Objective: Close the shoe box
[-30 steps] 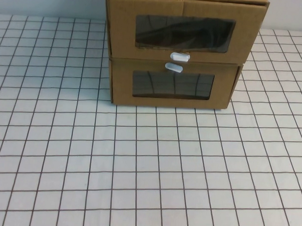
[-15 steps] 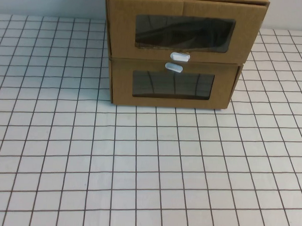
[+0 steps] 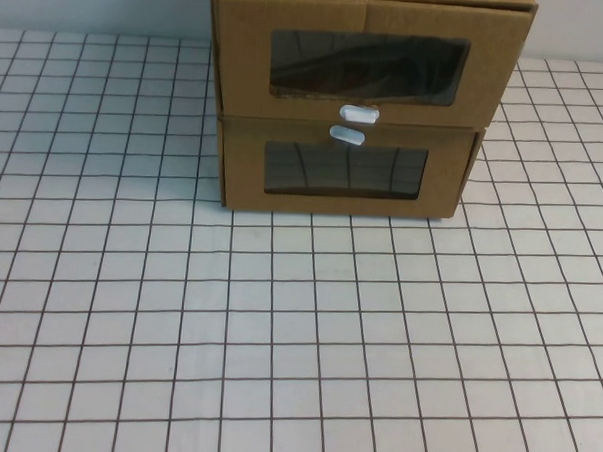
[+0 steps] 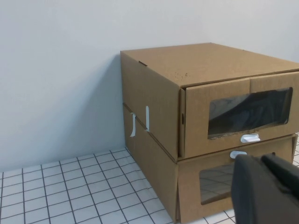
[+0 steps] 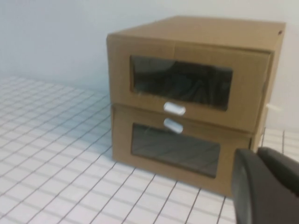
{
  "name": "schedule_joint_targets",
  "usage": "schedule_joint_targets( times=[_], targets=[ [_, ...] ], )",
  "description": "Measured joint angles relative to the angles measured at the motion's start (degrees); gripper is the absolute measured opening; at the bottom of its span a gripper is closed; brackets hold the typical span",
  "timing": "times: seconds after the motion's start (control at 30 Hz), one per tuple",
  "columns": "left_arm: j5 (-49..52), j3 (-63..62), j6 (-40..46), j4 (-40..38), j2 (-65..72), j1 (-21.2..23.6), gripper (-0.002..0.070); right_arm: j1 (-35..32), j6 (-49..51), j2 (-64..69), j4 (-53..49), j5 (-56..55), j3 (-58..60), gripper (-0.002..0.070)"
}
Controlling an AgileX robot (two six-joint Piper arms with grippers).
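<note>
Boxes sit stacked at the far centre of the table [image 3: 297, 336]; the upper shoe box [image 3: 369, 64], tab [image 3: 359, 113] on its bottom edge, juts slightly open. Approach seems still to come: then, push its front inward. Left gripper [image 4: 268, 191] and right gripper [image 5: 266, 186] hang near; cannot tell their grip. Nothing has shifted since earlier.

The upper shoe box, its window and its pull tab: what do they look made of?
The shoe box looks like matte brown cardboard, with visible fold seams. Its window seems clear glossy plastic film, showing dark contents. The pull tab looks like smooth white plastic. The left gripper and right gripper show only as dark matte edges in their wrist views.
</note>
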Motion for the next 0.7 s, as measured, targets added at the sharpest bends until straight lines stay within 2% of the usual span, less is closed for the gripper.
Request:
schedule_joint_targets(
  times=[0.47, 0.7],
  targets=[
    [-0.1, 0.0, 0.0, 0.4, 0.0, 0.0, -0.0005, 0.0, 0.0, 0.0, 0.0, 10.3, 0.0, -0.0014],
    [-6.4, 7.8, -0.1, 9.2, -2.4, 1.6, -0.0005, 0.0, 0.0, 0.0, -0.1, 12.6, 0.4, -0.0014]
  ],
)
